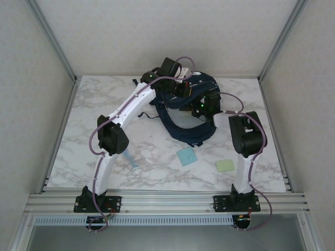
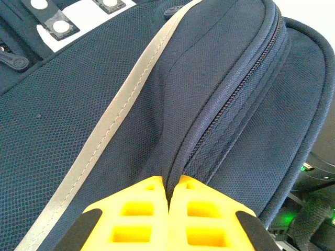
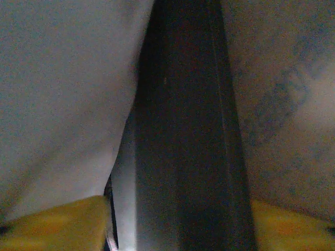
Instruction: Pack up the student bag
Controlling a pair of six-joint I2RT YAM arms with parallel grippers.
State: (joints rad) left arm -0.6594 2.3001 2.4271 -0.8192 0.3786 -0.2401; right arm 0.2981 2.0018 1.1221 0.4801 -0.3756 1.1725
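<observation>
The left gripper (image 2: 168, 184) is clamped on a fold of the bag (image 1: 183, 132), its tips meeting just beside the zip (image 2: 230, 104). The bag lies at the far middle of the table (image 1: 104, 99), under both wrists. The right gripper (image 3: 180, 204) is at the bag's right part, jaws apart. A dark strip (image 3: 188, 130) stands between them, clear of the left finger.

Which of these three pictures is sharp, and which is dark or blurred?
Top external view: even, soft light, sharp, with faint shadows on the table. Left wrist view: the weave of the student bag is crisp, but the top right corner burns out white. Right wrist view: dim and blurred, its yellow fingers out of focus.
</observation>
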